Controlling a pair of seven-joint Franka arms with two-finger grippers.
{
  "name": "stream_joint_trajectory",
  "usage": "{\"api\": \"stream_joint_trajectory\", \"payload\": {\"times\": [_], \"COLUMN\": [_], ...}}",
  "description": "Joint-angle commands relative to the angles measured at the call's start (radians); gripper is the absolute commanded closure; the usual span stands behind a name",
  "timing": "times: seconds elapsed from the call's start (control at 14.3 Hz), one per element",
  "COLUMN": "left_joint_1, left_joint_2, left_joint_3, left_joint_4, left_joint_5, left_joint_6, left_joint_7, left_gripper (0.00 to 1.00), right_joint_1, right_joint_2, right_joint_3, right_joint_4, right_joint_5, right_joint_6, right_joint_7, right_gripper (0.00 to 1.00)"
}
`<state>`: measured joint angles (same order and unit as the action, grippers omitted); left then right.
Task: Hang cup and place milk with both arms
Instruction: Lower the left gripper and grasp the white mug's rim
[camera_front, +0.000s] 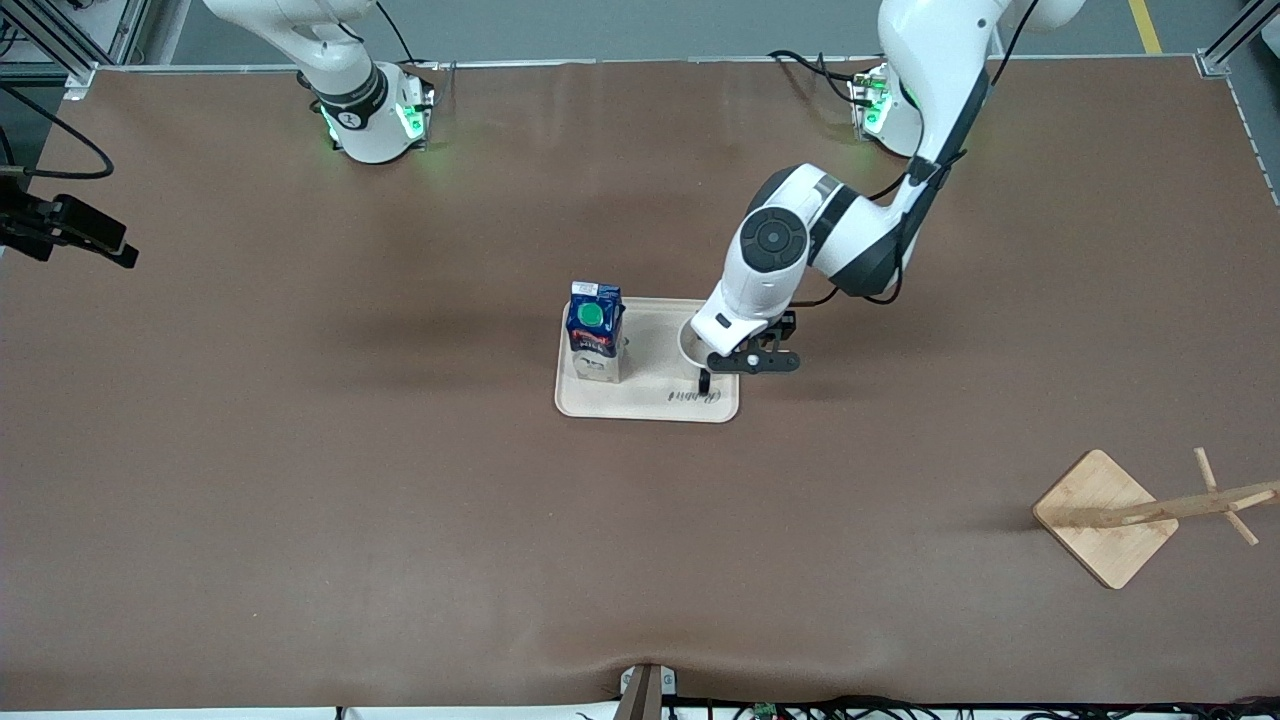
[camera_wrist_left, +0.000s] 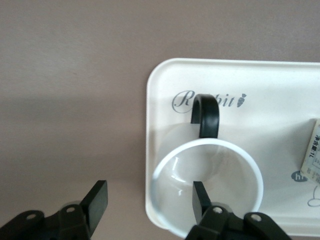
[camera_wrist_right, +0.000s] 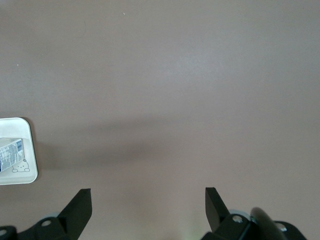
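Brown counter (camera_front: 400, 520), carrying all items. Left arm (camera_front: 790, 250), reaching from its base down to the tray; right arm (camera_front: 340, 70), waiting at its own base end. Cream tray (camera_front: 650, 400), mid-counter, printed "Rabbit" along the edge nearer the front camera. Bamboo cup rack (camera_front: 1110, 515), square base with pegged post, well apart from the tray, nearer the front camera at the left arm's end. Milk (camera_front: 594, 345), upright carton with green cap, standing in the tray at the end toward the right arm. Cup (camera_wrist_left: 207, 185), white mug with black loop handle, upright in the tray at the end toward the left arm, handle turned toward the front camera. Left gripper (camera_wrist_left: 150, 205), low over the cup, jaws part-way apart, straddling the rim wall with one finger inside the bowl and one outside, nothing clamped yet. Right gripper (camera_wrist_right: 147, 202), spread wide over bare counter well away from the tray, holding nothing. Handling note: pinch the wall squarely away from the handle, so the loop stays free for the rack peg, then lift straight up.
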<state>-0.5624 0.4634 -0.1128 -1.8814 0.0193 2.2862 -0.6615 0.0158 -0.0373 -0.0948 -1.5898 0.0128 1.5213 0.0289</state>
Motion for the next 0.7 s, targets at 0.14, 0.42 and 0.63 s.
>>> {"api": "stream_joint_trajectory", "payload": {"times": [0.14, 0.42, 0.63], "left_joint_1": [-0.016, -0.01, 0.004], "left_joint_2": [0.061, 0.061, 0.04], "left_joint_3": [0.007, 0.007, 0.008], "left_joint_4": [0.027, 0.048, 0.087], "left_joint_5": [0.016, 0.016, 0.019], "left_joint_6": [0.036, 0.035, 0.003], "left_joint_7": [-0.026, -0.033, -0.026], "left_gripper": [0.86, 1.0, 1.0], "right_joint_1": [-0.019, -0.027, -0.028], "right_joint_2": [0.014, 0.014, 0.016], "right_joint_3": [0.017, 0.015, 0.015], "right_joint_4": [0.025, 0.025, 0.025], "right_joint_5": [-0.004, -0.005, -0.005], "right_joint_6": [-0.012, -0.013, -0.007], "right_joint_7": [-0.009, -0.009, -0.007], "right_gripper": [0.0, 0.0, 0.0]}}
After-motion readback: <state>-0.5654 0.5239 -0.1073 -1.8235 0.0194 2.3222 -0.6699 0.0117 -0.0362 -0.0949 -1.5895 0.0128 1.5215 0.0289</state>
